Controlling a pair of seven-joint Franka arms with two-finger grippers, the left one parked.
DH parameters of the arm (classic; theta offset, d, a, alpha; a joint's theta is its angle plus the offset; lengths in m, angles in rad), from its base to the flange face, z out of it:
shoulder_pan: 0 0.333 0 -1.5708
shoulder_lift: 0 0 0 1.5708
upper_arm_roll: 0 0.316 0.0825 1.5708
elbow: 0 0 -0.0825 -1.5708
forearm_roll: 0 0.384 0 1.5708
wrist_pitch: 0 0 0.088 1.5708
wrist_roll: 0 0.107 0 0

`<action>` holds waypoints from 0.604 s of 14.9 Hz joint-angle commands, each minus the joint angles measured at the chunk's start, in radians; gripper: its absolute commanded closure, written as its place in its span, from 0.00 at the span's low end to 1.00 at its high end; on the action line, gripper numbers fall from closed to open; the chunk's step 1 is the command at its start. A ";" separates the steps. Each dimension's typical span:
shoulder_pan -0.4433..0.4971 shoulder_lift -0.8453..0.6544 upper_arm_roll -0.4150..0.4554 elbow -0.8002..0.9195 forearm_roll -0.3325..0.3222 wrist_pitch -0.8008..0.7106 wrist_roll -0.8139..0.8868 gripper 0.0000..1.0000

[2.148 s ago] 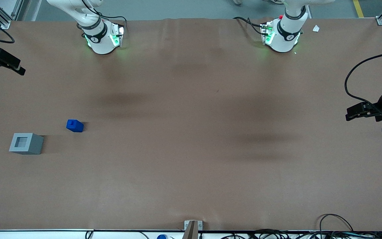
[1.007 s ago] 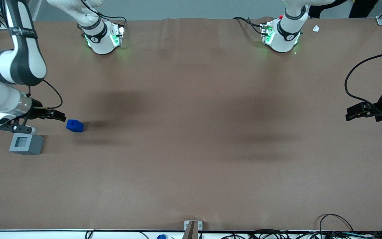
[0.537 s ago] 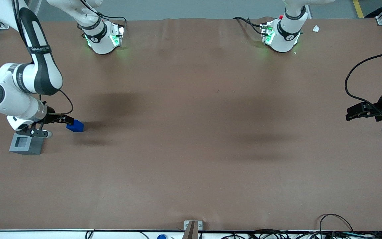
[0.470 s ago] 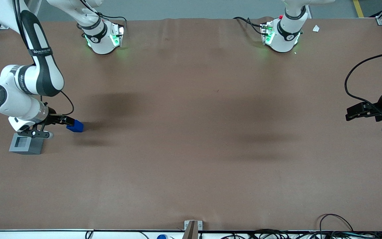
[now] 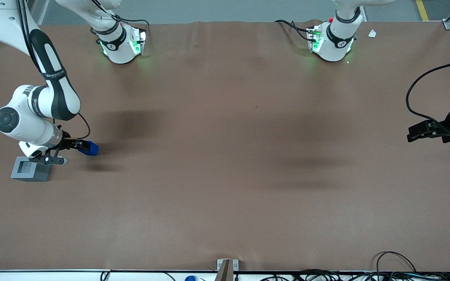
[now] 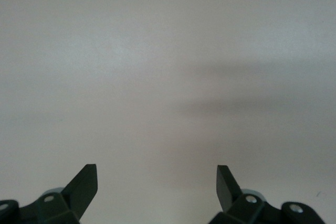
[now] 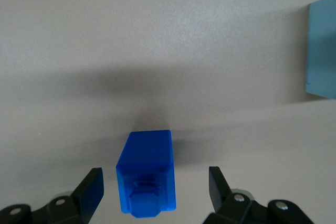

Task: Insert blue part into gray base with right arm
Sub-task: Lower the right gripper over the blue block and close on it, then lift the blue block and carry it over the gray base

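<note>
The blue part [image 5: 91, 148] lies on the brown table, a little farther from the front camera than the gray base [image 5: 29, 170]. My right arm's gripper [image 5: 81, 146] hangs open above the blue part, its fingers not yet down beside it. In the right wrist view the blue part [image 7: 147, 177] sits between the two black fingertips [image 7: 93, 187] with gaps on both sides, its stub facing the camera. The gray base [image 7: 321, 51] shows there as a pale block edge. Part of the wrist overlaps the base's top edge in the front view.
The bases of two other arms stand at the table's back edge. A bracket [image 5: 227, 267] and cables [image 5: 397, 269] lie along the front edge. The brown table [image 5: 225, 175] stretches wide toward the parked arm's end.
My right arm came in from the table's working-arm end, descended and moved its open gripper over the blue part; the fingers are still above it. Blue part and gray base have not moved.
</note>
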 commanded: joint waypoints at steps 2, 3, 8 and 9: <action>-0.004 0.010 0.010 -0.020 0.004 0.028 -0.005 0.14; -0.003 0.012 0.010 -0.020 0.004 0.026 -0.005 0.18; -0.003 0.016 0.010 -0.019 0.004 0.010 -0.004 0.76; -0.004 0.016 0.010 -0.013 0.004 0.003 0.001 0.87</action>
